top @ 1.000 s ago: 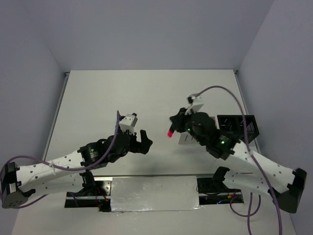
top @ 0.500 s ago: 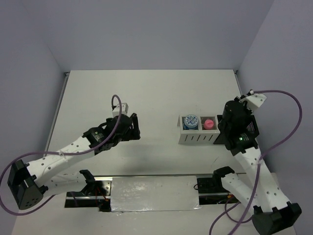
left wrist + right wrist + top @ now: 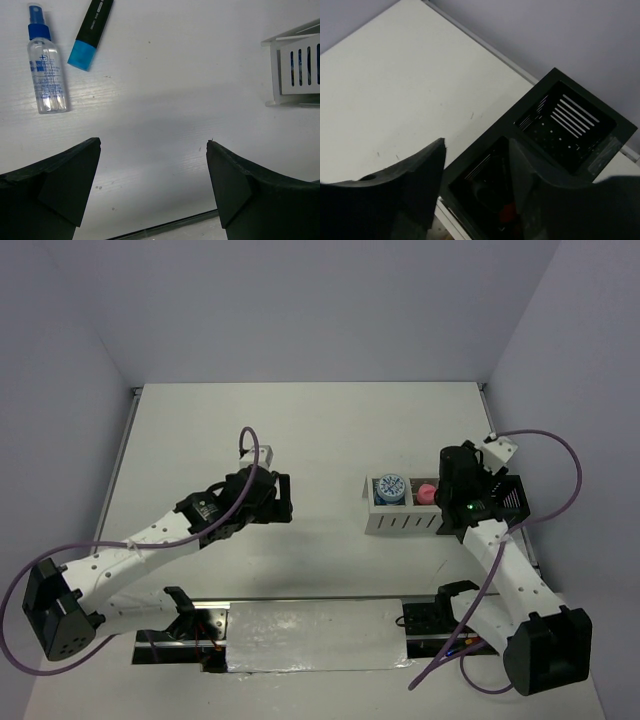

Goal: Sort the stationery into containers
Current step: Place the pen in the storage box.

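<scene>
**Black jaws open on both arms, nothing held**

The left gripper [image 3: 152, 145] hangs spread and empty over the white table [image 3: 300, 430]. The right gripper [image 3: 476, 145], less spread, hovers above the black mesh box [image 3: 620, 131], where something reddish [image 3: 506, 212] lies, too dim to name. Pale lilac walls enclose the table. One clear blue-capped spray bottle [image 3: 46, 70] and one black blue-ended marker [image 3: 92, 30] lie near each other, not touching. The white slatted organizer [image 3: 400, 520] holds one round dotted-lid tin [image 3: 389, 488] and one pink tube [image 3: 427, 492].

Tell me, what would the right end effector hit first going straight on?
Probably the black mesh box: its near compartment, with something red inside, sits between the open fingers of the right end effector. Depth is unclear.
</scene>
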{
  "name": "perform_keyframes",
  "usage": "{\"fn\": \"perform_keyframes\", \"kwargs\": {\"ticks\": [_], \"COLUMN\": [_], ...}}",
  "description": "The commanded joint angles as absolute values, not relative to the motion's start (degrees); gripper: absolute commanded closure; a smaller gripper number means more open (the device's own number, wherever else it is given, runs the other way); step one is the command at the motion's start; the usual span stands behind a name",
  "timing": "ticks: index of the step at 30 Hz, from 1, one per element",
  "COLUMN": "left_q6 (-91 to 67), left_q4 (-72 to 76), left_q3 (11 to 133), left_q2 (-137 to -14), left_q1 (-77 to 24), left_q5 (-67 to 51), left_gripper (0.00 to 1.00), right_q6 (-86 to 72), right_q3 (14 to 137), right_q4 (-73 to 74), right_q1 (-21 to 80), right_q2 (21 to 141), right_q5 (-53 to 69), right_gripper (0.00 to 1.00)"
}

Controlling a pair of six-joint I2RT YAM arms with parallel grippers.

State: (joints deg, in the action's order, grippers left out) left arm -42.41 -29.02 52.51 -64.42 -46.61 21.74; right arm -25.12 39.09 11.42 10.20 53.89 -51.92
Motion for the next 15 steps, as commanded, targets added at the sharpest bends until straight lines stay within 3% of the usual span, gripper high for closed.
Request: {"fn": "perform_keyframes", "kwargs": {"ticks": [1, 3, 10, 15], "left_q6": [-41.22, -41.13, -38.68, -31.12], "left_q4": [-27.25, -26.9, -22.77, -17.14], "left_q3": [54.23, 54.05, 53.44, 55.01], "left_q2": [-65.65, -66.0, -70.04, -78.46], "left_q1": [-45.97, -45.79, -43.33, -37.8], "left_q5": [21.1, 21.18, 21.45, 11.9], "left_gripper": [0.01, 0.01, 0.01, 0.03], "right_q6": [-29.26, -29.09, -29.36, -24.0], "right_q3": [35.7, 35.68, 40.77, 41.92], "right_q4": [8.17, 8.17, 14.49, 13.54], "right_q1": [9.93, 9.93, 10.11, 10.46], "right_q2": [52.83, 52.56, 46.51, 38.52], "right_q5": [-50.54, -50.45, -45.63, -30.44], "right_gripper": [0.06, 0.0, 0.0, 0.0]}}
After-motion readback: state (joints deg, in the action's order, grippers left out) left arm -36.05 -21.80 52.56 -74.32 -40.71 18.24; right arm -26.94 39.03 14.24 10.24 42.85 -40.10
